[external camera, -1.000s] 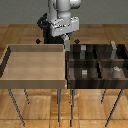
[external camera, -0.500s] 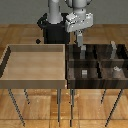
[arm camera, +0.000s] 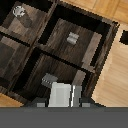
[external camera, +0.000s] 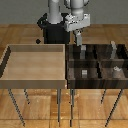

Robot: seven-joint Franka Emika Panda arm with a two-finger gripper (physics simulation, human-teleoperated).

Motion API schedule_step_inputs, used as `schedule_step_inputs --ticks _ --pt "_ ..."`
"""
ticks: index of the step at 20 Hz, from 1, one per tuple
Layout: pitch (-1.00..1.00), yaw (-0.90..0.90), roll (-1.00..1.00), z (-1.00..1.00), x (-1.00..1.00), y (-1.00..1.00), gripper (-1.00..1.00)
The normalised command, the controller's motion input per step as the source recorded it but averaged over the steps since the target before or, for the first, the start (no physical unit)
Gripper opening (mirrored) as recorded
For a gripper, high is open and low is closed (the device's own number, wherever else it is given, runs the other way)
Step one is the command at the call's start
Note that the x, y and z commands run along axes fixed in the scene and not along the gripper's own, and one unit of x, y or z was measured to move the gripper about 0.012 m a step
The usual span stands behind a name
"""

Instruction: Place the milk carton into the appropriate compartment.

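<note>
Pale grey-white and slim, the milk carton point(external camera: 82, 49) shows in the wrist view as a plain light block point(arm camera: 62, 93) with a faint vertical seam, large next to the finger parts around it (its peaked top is hidden from both cams). It sits just below the gripper point(external camera: 80, 45), which isn't holding it. It's in the back compartment of the dark wooden divided tray point(external camera: 95, 84) on the exterior view's right side, near the wall shared with the light wooden bin point(external camera: 35, 80). Can't tell whether its base touches the compartment floor. The arm reaches fwd from its dark base point(external camera: 52, 32), white wrist roughly vertical, fingers pointing straight down into the tray. Other bits lie well apart from the carton: a squat grey cube point(external camera: 84, 73) point(arm camera: 73, 38) in the front compartment next to it, a small grey can-like piece point(external camera: 116, 70) point(arm camera: 19, 10) towards the exterior view's right, and a taller grey object point(external camera: 113, 48) at the back right.
</note>
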Motion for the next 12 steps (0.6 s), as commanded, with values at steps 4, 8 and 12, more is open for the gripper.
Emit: schedule_step_inputs --ticks 4,8,12 --pt "0.0 0.0 0.0 -1.0 0.0 0.0 -1.0" --pt "0.0 0.0 0.0 -1.0 0.0 0.0 -1.0" --pt "0.0 0.0 0.0 -0.5 0.0 0.0 1.0"
